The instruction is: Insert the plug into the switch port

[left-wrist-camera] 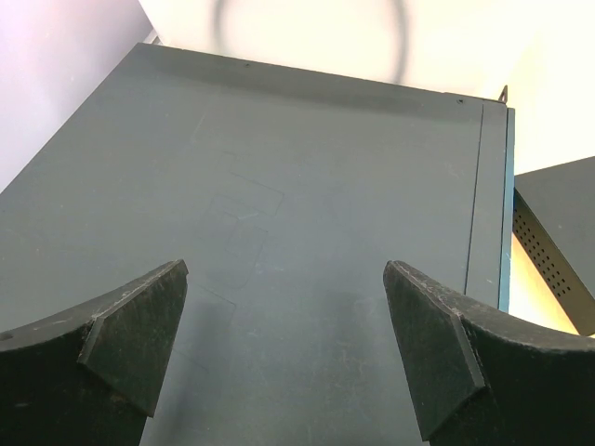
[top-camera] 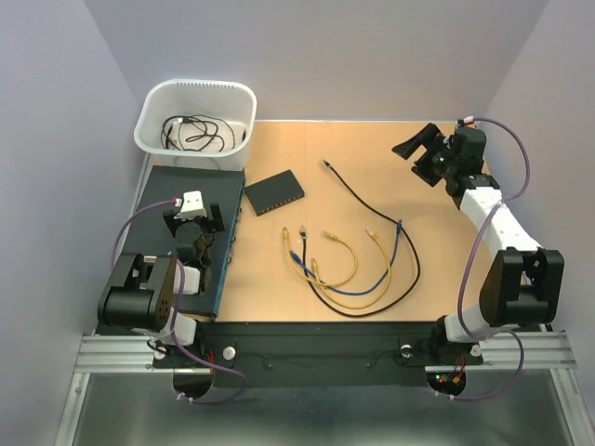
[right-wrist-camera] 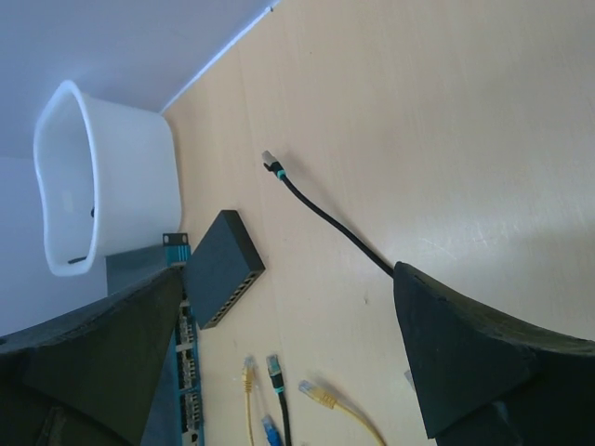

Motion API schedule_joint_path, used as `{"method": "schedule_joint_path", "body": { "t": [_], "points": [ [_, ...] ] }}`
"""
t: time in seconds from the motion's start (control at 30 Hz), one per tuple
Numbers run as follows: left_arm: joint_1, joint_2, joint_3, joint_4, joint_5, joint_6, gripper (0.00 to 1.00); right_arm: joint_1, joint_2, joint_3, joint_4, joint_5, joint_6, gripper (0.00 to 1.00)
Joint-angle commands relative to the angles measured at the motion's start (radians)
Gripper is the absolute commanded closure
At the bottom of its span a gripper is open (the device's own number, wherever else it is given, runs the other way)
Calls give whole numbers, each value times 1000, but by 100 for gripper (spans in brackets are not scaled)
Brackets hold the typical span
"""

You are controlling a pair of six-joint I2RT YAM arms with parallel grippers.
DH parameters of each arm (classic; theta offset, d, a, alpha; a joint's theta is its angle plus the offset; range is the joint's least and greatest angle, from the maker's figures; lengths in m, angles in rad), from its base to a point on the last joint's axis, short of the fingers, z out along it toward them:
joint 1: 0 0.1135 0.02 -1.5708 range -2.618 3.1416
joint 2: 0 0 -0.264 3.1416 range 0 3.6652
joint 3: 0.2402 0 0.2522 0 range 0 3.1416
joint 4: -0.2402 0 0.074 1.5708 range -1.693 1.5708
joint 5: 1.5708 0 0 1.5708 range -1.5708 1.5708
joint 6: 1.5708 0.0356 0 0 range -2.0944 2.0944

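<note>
The small black switch box [top-camera: 274, 192] lies flat on the wooden table; its row of ports [right-wrist-camera: 230, 299] shows along one long edge in the right wrist view. A long black cable ends in a plug [top-camera: 325, 163], also seen in the right wrist view [right-wrist-camera: 271, 160], lying free to the right of the switch. My right gripper [top-camera: 418, 158] hovers open and empty at the far right, well away from plug and switch [right-wrist-camera: 287, 271]. My left gripper [top-camera: 194, 218] is open and empty over a dark rack unit [left-wrist-camera: 325, 167], left of the switch [left-wrist-camera: 558, 232].
Several loose yellow, blue and black patch cables [top-camera: 344, 265] lie tangled in the table's middle, their plugs [right-wrist-camera: 274, 367] near the switch. A white bin [top-camera: 200, 85] holding black cable stands at the far left. The rack unit [top-camera: 163, 190] has ports along its blue right edge [right-wrist-camera: 191, 372].
</note>
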Motion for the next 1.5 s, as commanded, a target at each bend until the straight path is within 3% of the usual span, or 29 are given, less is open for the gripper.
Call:
{"method": "schedule_joint_path", "body": {
  "t": [0.0, 0.53, 0.83, 1.03, 1.13, 1.27, 1.47],
  "points": [
    [3, -21, 21, 277, -10, 7, 1, -7, -39, -22, 17, -16, 17, 0],
    [26, -30, 20, 282, -18, -36, 1, -7, 4, -141, 145, -209, 54, 0],
    [26, -208, 35, 90, -111, -67, 1, -7, -59, -203, 166, -179, 52, 0],
    [27, -349, 135, -242, -199, -177, 1, -6, -136, -282, 166, -154, -9, 0],
    [27, -388, 274, -569, -201, -237, 1, 8, -180, -316, 165, -147, -52, 0],
    [27, -330, 524, -1019, -190, -283, 1, 78, -194, -325, 165, -121, -98, 0],
    [27, -326, 670, -1261, -96, -341, 1, 195, -206, -313, 136, -79, -187, 0]
  ]
}}
